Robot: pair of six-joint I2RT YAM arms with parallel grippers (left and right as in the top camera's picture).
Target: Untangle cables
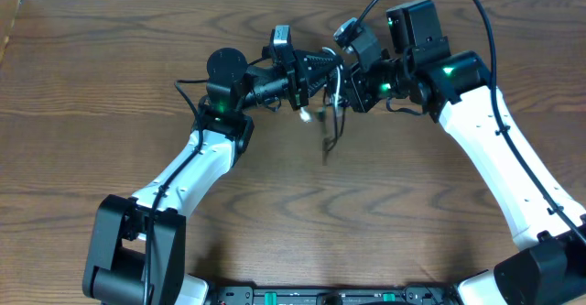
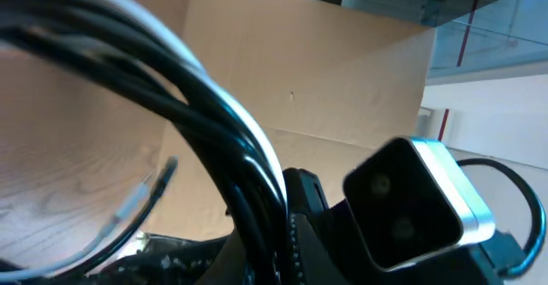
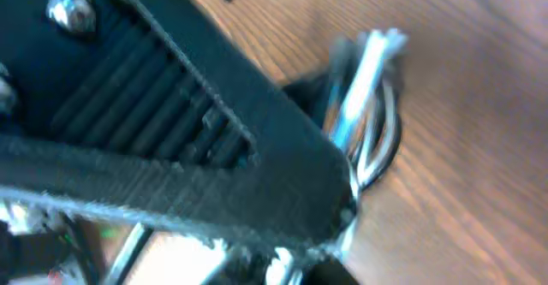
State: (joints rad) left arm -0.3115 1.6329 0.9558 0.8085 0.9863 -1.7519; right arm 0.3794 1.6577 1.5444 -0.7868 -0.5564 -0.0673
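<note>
Brown wood-grain table (image 1: 385,223); black cable (image 1: 327,145) end dangles down to it, contact unclear.

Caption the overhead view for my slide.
Left claw and right claw meet over a brown wooden table, thin black and white cords bunched between them.

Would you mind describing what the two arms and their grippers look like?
The left arm and right arm have smooth white shells with black joints and bases. Green lights glow on the right one. A black lead loops over the right arm. The left gripper and right gripper are black; a ribbed finger shows in the right wrist view.
</note>
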